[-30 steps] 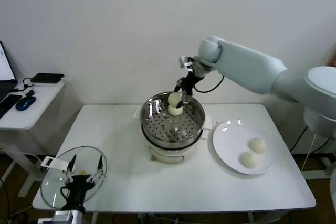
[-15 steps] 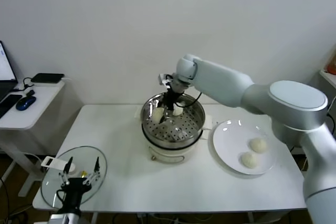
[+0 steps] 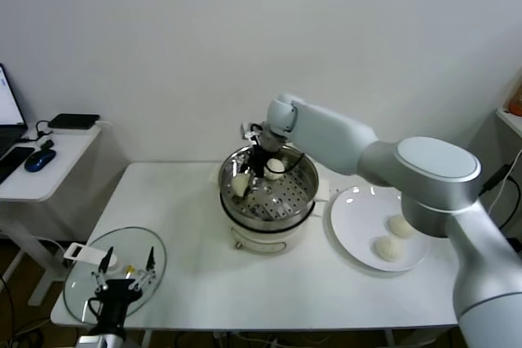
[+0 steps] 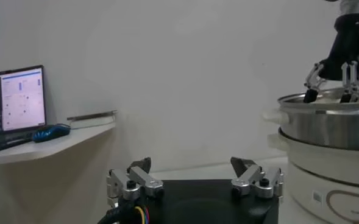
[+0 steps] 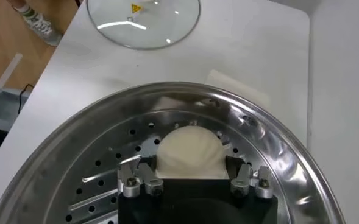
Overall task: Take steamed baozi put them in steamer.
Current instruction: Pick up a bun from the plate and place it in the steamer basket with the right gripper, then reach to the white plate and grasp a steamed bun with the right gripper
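Observation:
The steamer (image 3: 303, 195) stands mid-table, a shiny basket on a cream base. My right gripper (image 3: 247, 174) reaches down into its left side, shut on one steamed baozi (image 3: 240, 187). In the right wrist view that bun (image 5: 188, 152) sits squeezed between the fingers just above the perforated bottom (image 5: 100, 176). A second bun (image 3: 276, 169) lies at the back of the basket. Two more buns (image 3: 400, 225) (image 3: 388, 248) rest on the white plate (image 3: 357, 211) to the right. My left gripper (image 4: 194, 173) is parked open at the front left corner, above the glass lid (image 3: 86, 279).
From the left wrist view the steamer's wall (image 4: 331, 131) rises to one side, with the right gripper (image 4: 334, 82) at its rim. A side desk with a mouse (image 3: 39, 160) and laptop stands left of the white table (image 3: 188, 226).
My right gripper has carried the bun from the back middle of the steamer to its left side and lower into the basket. The left arm stayed at the lid.

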Available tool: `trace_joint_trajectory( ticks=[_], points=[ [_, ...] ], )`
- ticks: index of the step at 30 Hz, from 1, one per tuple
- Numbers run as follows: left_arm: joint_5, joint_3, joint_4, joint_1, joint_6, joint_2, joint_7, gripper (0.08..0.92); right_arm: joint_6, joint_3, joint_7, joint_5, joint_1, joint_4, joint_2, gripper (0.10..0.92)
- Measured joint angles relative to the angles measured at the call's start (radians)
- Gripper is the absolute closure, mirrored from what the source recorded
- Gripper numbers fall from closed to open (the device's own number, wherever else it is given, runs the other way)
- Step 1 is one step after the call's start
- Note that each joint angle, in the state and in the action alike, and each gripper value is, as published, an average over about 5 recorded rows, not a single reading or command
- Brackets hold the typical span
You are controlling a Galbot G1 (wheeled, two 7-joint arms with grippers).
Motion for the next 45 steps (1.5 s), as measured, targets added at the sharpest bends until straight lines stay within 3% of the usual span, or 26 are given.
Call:
trace_joint_trajectory(
  ticks=[10, 23, 35, 45],
  points=[
    [0.000, 0.002, 0.005, 0.003, -0.002, 0.000, 0.000, 0.177, 0.011, 0.000, 0.003, -0.007, -0.007, -0.010, 0.006, 0.210],
    [-0.004, -0.003, 0.004, 0.012, -0.006, -0.001, -0.002, 0.177, 0.027, -0.042, -0.022, 0.029, 0.052, 0.062, -0.055, 0.203],
    [-0.004, 0.002, 0.008, 0.010, -0.005, 0.000, -0.002, 0.177, 0.074, -0.209, -0.070, 0.124, 0.266, 0.291, -0.281, 0.203],
    [-0.001, 0.014, -0.001, 0.016, -0.006, 0.001, -0.001, 0.177, 0.112, -0.300, -0.089, 0.070, 0.337, 0.434, -0.530, 0.203]
  ],
)
